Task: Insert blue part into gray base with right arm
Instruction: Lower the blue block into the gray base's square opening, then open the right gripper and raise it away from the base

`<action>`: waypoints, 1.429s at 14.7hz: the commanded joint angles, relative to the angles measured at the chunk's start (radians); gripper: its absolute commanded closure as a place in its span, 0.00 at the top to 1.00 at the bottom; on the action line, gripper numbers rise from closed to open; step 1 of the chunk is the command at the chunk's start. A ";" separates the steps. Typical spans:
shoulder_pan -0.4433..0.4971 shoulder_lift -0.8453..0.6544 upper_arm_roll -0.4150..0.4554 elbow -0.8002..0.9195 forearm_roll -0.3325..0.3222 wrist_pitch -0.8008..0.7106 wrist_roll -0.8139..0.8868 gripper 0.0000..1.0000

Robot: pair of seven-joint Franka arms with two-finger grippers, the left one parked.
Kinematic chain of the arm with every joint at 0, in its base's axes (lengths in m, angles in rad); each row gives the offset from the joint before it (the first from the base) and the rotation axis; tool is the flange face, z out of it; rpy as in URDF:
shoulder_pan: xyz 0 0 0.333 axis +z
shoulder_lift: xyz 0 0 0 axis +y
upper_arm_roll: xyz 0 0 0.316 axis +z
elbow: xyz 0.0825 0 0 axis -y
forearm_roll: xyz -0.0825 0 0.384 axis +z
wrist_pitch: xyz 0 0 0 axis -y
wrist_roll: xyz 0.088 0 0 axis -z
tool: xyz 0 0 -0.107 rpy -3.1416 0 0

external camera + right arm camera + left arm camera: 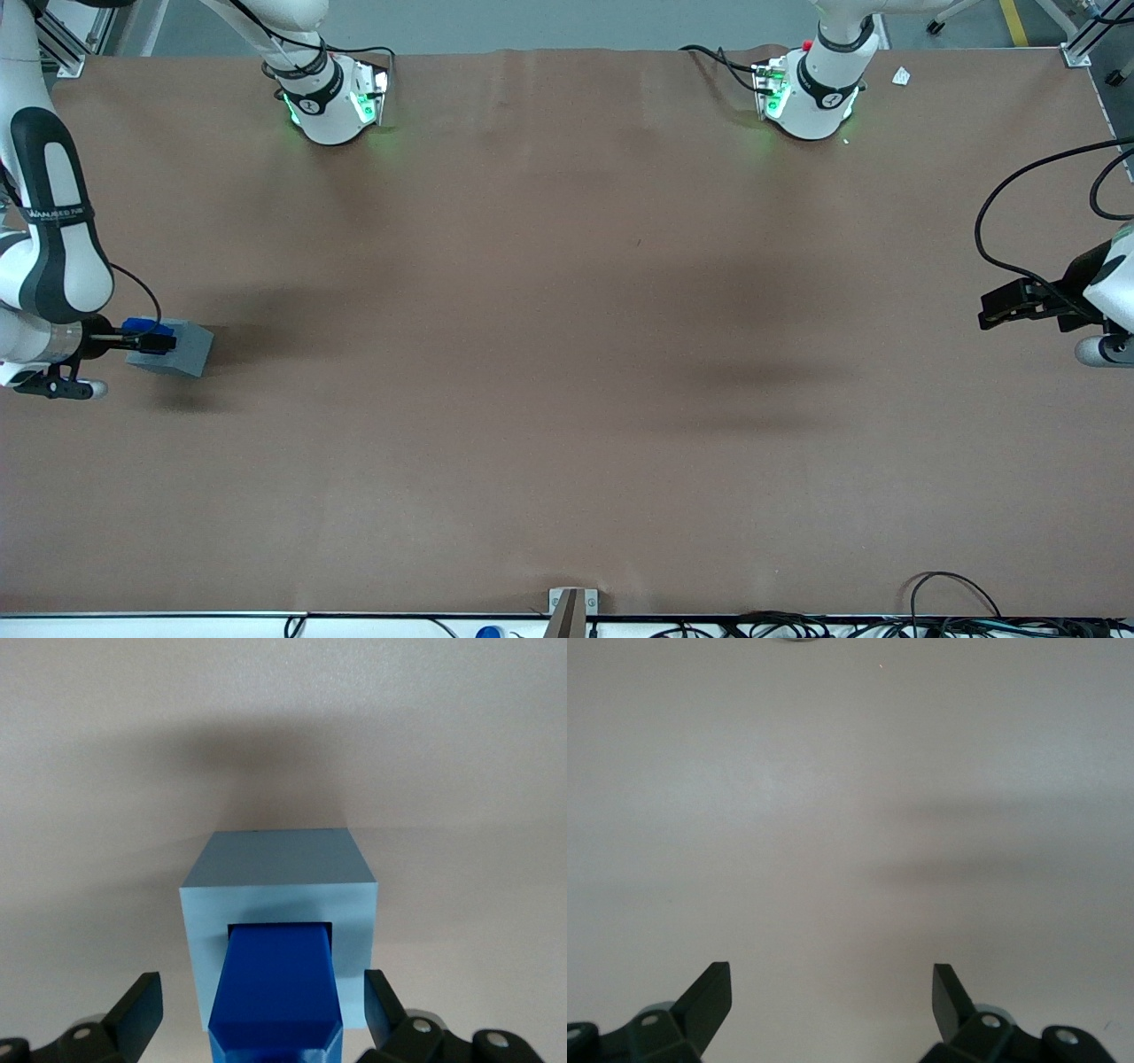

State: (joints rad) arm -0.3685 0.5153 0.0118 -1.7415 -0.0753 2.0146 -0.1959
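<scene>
We see the blue part point(276, 988) sitting in the square socket of the gray base point(279, 877), its narrower end gone into the opening and the wider end sticking out toward the gripper point(264, 1005). The two black fingers point(137, 1005) stand spread, one on each side of the blue part, and we can see a gap of table between each fingertip and the blue plastic, so nothing is clamped.

In the front view the gripper point(151, 338) sits right at the gray base point(174, 350), with the blue part point(140, 325) just showing between the arm's black hand and the block. The base rests on the table point(567, 354) close to the edge at the working arm's end, roughly midway between the edge nearest the front camera and the edge where the arm bases stand. The right arm point(49, 230) comes in over that same end edge, with white links and a dark elbow cover bearing lettering.

The tabletop is a plain brown sheet, matte, with faint creases and soft shadows across it. Black cables point(957, 611) trail along the edge nearest the camera, and a gray floor shows above the top edge.

The gray base is a boxy block with flat faces and crisp corners, looking pale blue-gray from the wrist. The blue part is smooth, saturated plastic with bevelled edges.
</scene>
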 commanded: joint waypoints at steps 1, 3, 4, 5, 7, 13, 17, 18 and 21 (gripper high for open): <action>-0.009 -0.032 0.013 0.010 0.015 -0.037 0.001 1.00; -0.004 -0.076 0.013 0.010 0.015 -0.060 0.010 1.00; 0.000 -0.098 0.014 0.010 0.015 -0.085 0.012 1.00; 0.003 -0.121 0.016 0.010 0.015 -0.102 0.012 1.00; 0.025 -0.196 0.017 0.010 0.015 -0.170 0.013 1.00; 0.157 -0.497 0.017 0.010 0.068 -0.371 0.179 1.00; 0.285 -0.624 0.019 0.016 0.072 -0.439 0.280 1.00; 0.305 -0.630 0.019 0.046 0.072 -0.471 0.280 1.00; 0.327 -0.626 0.014 0.094 0.069 -0.507 0.282 1.00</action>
State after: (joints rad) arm -0.0495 -0.1131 0.0390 -1.6617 -0.0071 1.5192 0.0778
